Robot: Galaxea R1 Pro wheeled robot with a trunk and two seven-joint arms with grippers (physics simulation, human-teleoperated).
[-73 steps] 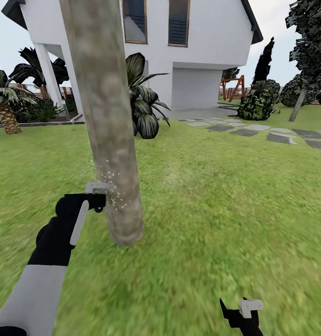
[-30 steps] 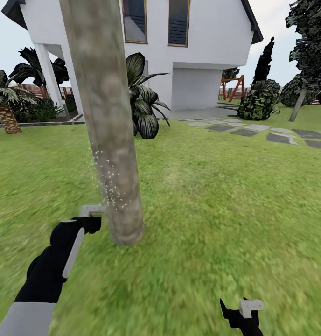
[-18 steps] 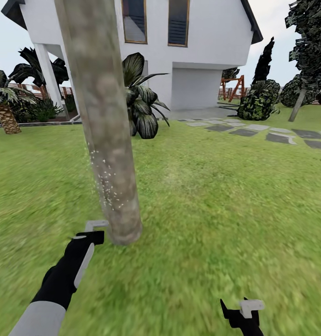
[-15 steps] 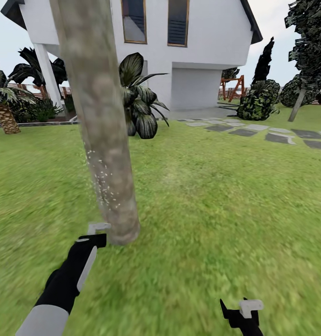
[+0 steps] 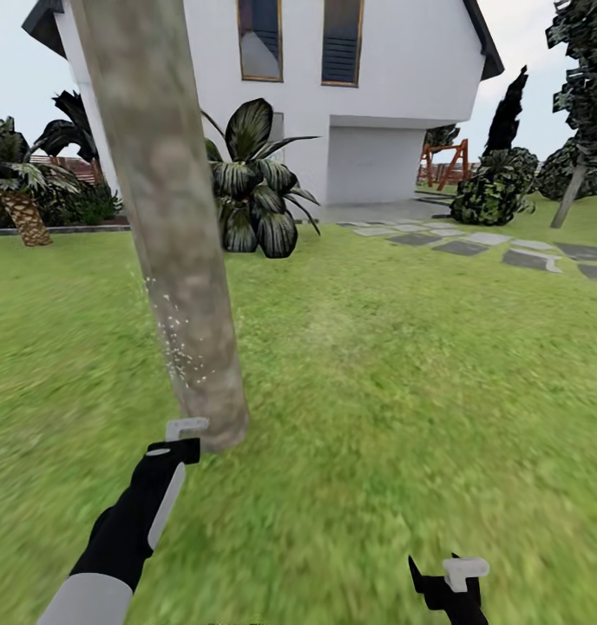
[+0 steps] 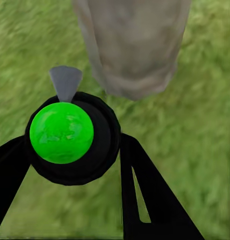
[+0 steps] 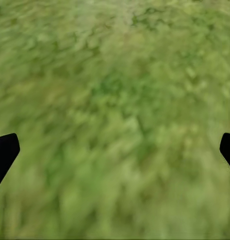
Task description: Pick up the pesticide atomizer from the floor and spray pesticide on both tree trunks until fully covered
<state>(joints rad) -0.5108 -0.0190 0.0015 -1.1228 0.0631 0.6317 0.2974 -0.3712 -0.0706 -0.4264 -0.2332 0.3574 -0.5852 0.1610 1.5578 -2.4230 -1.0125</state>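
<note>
The left gripper (image 5: 184, 434) sits low on the lawn (image 5: 403, 365), just beside the foot of the trunk (image 5: 173, 234), its fingers closed around the atomizer (image 6: 69, 132). In the left wrist view this is a black round body with a bright green ball on top and a grey nozzle (image 6: 65, 82) that points toward the trunk's base (image 6: 135, 45). So the trunk lies straight ahead of the nozzle and very near, whether touching I cannot tell. Its long axis runs up and leans slightly away to the left of the head view. White specks of spray (image 5: 179, 347) dot only its lower part, so I judge the coming move calls for aiming up along that axis. The left arm is plainly the nearer one. The right gripper (image 5: 455, 583) hangs well apart at the bottom edge over bare grass, its dark fingertips (image 7: 4, 150) spread wide with nothing between them. The head view gives the trunk's height and the specks but hides the atomizer behind the hand. The left wrist view gives the nozzle's aim, not the trunk above the base.
</note>
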